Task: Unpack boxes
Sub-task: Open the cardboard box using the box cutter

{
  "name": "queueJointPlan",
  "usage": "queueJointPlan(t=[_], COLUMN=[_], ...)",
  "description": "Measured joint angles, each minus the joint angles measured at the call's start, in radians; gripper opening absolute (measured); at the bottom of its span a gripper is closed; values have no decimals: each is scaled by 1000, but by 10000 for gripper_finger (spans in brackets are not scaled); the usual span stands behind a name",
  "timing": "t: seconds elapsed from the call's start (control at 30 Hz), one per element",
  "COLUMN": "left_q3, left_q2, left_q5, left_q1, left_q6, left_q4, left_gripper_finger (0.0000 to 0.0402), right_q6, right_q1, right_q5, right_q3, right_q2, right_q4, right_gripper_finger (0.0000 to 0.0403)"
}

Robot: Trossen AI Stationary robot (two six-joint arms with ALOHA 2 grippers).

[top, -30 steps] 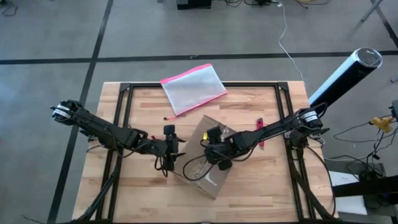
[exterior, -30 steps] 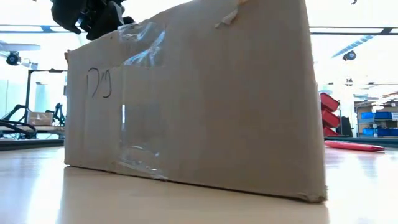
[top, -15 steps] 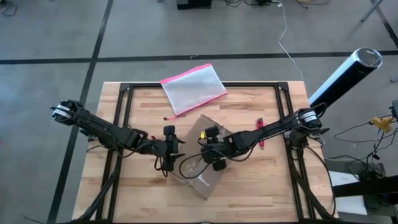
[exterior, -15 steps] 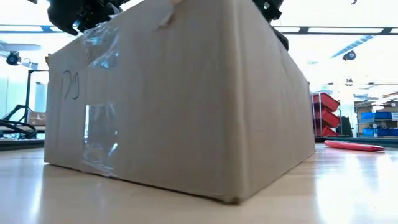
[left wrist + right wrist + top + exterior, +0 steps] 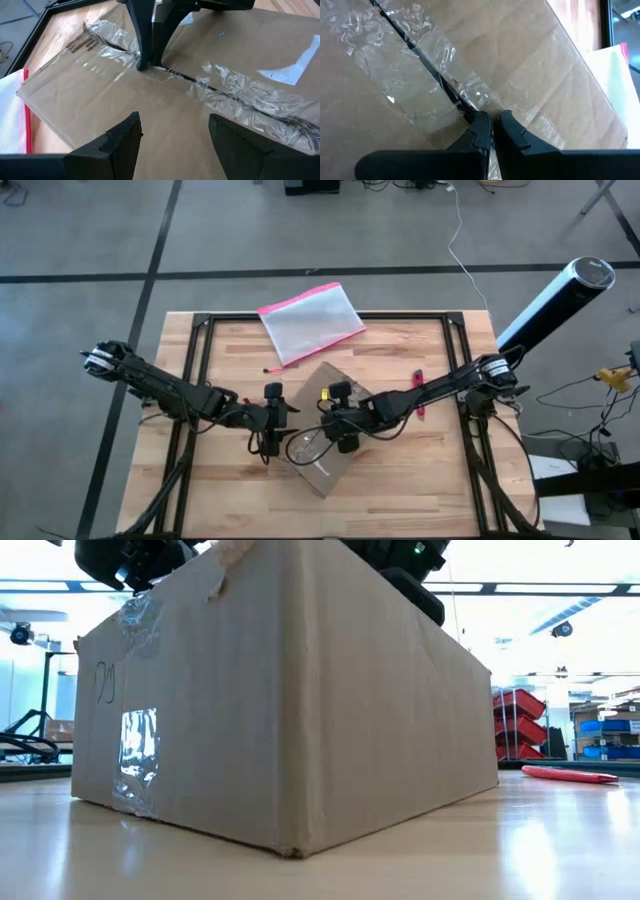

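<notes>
The brown cardboard box (image 5: 322,442) stands on the table with its flaps closed, and crinkled clear tape (image 5: 225,87) runs along the top seam. In the low view the box (image 5: 280,710) shows one corner toward the camera. My right gripper (image 5: 493,126) is shut, its tips down on the taped seam near the middle of the box top. My left gripper (image 5: 172,137) hovers open just above the box's left part, touching nothing. My right gripper presses its shut fingertips (image 5: 145,62) on the taped seam (image 5: 454,100) of the box top, about midway along it. The fingers come from above, slanting down from the table's right side. The box rests flat on the table.
A pink-edged translucent pouch (image 5: 310,320) lies at the table's far edge, part over the black frame. A thin red object (image 5: 418,380) lies right of the box. A white and black cylinder (image 5: 555,298) stands off the table's far right corner.
The box has turned about on the table under my right gripper: in the low view its taped end face has swung to the left and a long side has come into sight. My right gripper has moved a little toward the table's left edge, still on the seam.
</notes>
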Motion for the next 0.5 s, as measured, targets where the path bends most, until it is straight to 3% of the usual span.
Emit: queueJointPlan(t=[0.5], left_q3=[0], left_q2=[0], left_q5=[1], left_q1=[0], left_q6=[1], left_q4=[8], left_gripper_finger=[219], right_q6=[-30], right_q1=[-1], right_q5=[72], right_q3=[33], right_q2=[-4], right_q4=[46], right_gripper_finger=[0])
